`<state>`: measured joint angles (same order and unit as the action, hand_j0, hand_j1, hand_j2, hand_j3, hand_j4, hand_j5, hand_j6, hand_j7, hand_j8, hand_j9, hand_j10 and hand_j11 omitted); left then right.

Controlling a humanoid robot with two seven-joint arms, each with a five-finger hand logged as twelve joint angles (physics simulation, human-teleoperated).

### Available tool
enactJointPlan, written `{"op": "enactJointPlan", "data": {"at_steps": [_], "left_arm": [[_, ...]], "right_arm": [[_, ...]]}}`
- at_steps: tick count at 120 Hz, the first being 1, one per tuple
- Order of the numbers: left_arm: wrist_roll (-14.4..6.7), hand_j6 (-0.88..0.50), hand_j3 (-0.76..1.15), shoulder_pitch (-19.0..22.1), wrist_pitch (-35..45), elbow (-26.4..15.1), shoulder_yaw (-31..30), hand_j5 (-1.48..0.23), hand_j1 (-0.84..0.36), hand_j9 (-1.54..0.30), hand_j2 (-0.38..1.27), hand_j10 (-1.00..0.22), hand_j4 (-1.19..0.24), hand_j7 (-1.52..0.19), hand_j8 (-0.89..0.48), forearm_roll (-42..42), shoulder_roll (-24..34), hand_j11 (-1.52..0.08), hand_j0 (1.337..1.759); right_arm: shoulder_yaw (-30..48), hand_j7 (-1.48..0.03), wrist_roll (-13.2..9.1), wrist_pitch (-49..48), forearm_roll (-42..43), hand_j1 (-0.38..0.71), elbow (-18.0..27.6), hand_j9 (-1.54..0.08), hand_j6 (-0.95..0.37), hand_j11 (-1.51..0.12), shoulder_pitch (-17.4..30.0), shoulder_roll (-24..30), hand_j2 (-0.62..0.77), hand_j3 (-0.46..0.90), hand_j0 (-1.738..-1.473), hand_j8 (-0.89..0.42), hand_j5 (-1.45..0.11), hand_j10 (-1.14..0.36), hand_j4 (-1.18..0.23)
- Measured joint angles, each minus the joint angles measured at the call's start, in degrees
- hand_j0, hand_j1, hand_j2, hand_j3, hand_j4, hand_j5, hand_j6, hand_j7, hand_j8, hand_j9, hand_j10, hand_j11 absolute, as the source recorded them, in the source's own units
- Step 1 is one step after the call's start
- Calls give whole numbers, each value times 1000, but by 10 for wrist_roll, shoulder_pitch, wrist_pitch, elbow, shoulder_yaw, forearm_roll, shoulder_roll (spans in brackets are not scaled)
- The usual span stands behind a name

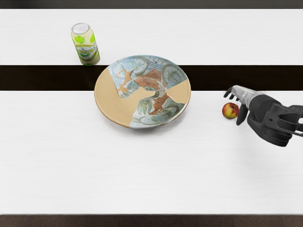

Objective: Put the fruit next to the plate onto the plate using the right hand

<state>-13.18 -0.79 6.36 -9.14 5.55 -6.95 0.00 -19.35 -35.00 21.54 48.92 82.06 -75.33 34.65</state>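
Bulky dark grey arm [272,122], silver-grey robot hand [240,100], black fingers [228,93].

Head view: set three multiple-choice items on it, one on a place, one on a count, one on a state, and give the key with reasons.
1. Where does the apple lie?
A. On the plate
B. On the table, right of the plate
C. Against the can

2. How many cans stand on the table?
A. One
B. Two
C. Three

3. How is the right hand?
A. Shut on the apple
B. Open, beside the apple
C. Shut on the can

Key:
1 B: the apple sits on white table, clear of the plate's rim.
2 A: only one green can shows, behind the plate to its left.
3 B: its fingers are spread and the apple rests on the table, not grasped.
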Motion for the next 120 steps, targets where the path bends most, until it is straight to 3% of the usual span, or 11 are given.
{"op": "enactJointPlan", "data": {"at_steps": [74, 120], "left_arm": [[0, -13, 0, 0, 0, 0, 0, -16, 335, -16, 3, -13, -13, -16, -13, 0, 0, -16, 1658], [0, -13, 0, 0, 0, 0, 1, -16, 334, -16, 3, -13, -13, -16, -13, 0, 0, -16, 1658]], "right_arm": [[-2, -514, 0, 2, 4, 124, -1, -514, -398, -514, 6, -16, -76, 0, -1658, -398, -515, -397, -397], [-4, -666, 0, 5, 17, 240, -13, -668, -469, -668, 17, -17, -65, 0, -1656, -513, -668, -514, -514]]}}
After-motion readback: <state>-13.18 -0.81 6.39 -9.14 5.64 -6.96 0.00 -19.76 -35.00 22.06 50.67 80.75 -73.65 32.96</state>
